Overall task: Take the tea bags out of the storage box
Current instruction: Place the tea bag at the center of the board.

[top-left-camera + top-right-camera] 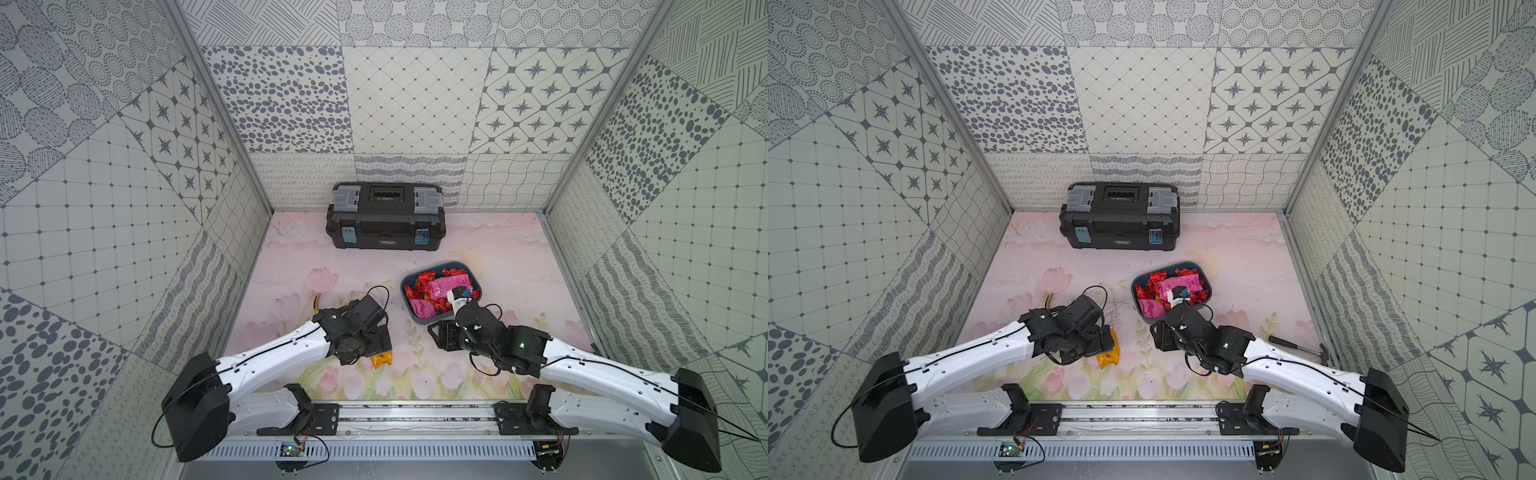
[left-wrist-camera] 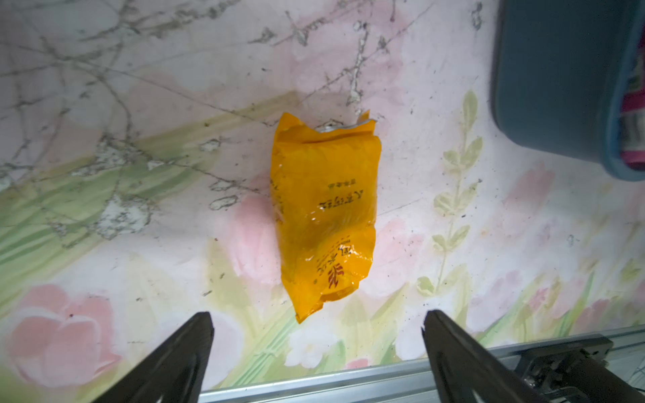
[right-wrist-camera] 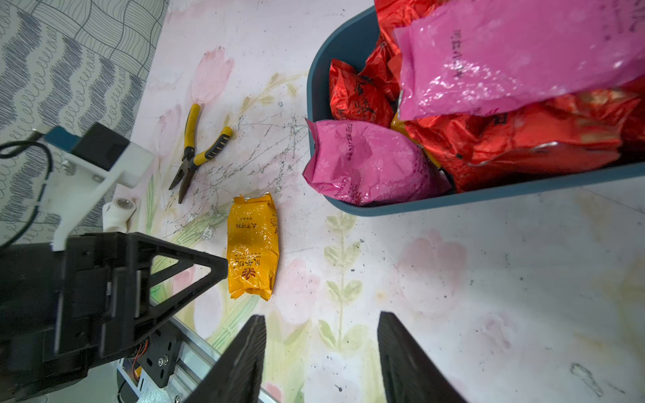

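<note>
**Two-arm removal of tea packets, partly done.** One orange-yellow foil tea packet (image 2: pixel 324 209) lay flat on the flower-printed counter (image 2: pixel 488 261), outside the shallow teal-blue plastic storage bin (image 3: pixel 488 195). The left claw (image 2: pixel 317 314) hung above it with jaws spread wide, touching nothing. The rest of the set was in the bin: many crinkled red foil packets (image 3: pixel 359 94), a long pink foil packet (image 3: pixel 516 59) lying on them, and a second pink packet (image 3: pixel 370 164) slumped in the corner with its end over the rim. The right claw (image 3: pixel 321 315) stood beside the bin's near wall, jaws moderately parted and empty. The step in hand was judged to be the right arm's next pick, and the corner pink packet looked easiest because it lay uppermost at the edge. A good grasp would span its narrow width, close on the body rather than the slippery crimped end, and lift straight up, so that neighbours do not spill and the light bin does not shift. The orange-yellow packet bore dark red Chinese characters and a leaf-like emblem, and the pink packets had dark characters along their length. These were probably product names, though none could be read with confidence.
</note>
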Robot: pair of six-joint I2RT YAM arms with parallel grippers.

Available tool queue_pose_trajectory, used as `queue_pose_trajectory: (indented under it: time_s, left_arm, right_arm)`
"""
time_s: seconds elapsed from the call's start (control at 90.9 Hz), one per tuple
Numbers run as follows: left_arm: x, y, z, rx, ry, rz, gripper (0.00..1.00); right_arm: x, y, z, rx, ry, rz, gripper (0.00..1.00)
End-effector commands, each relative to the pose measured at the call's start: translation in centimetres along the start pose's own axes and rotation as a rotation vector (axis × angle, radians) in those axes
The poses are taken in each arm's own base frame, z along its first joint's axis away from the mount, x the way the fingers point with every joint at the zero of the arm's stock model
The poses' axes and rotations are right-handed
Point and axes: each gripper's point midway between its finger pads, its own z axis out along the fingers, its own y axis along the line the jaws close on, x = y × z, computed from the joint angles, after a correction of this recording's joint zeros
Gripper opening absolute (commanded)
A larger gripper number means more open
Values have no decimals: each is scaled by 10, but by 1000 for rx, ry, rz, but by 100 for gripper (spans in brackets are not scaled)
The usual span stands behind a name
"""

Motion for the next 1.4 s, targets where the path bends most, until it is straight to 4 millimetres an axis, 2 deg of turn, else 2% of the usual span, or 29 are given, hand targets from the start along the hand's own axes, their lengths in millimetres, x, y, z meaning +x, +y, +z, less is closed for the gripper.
queue_pose_trajectory:
  time_s: [0.0,0.319,0.418,0.572,0.792,0.924,1.067,1.2,1.288,1.387]
  left_arm:
    - [-10,-17,19,-63,-26,107,98]
    - [-14,-17,53,-153,-1,160,99]
    - [-16,-12,60,-189,0,183,93]
    - [-18,0,60,-238,-10,199,71]
    - [-23,24,50,-302,-34,199,64]
    - [-25,43,44,-319,-35,165,63]
    - [-24,60,40,-318,-38,124,64]
    - [-27,64,31,-314,-47,102,80]
    - [-36,56,16,-279,-85,82,89]
    - [-49,41,-7,-221,-145,66,93]
  right_arm:
    - [0,-11,-3,30,-19,6,56]
    - [2,-12,-3,36,-2,0,58]
    - [0,-10,-2,36,-1,-11,59]
    - [-3,-9,-2,33,0,-17,59]
    - [-6,-12,1,35,12,-13,59]
    - [-8,-14,2,35,18,-11,59]
    - [-11,-15,1,29,17,9,58]
    - [-15,-16,2,12,37,53,57]
    - [-21,-17,6,-3,74,69,56]
    - [-37,-18,5,16,105,30,56]
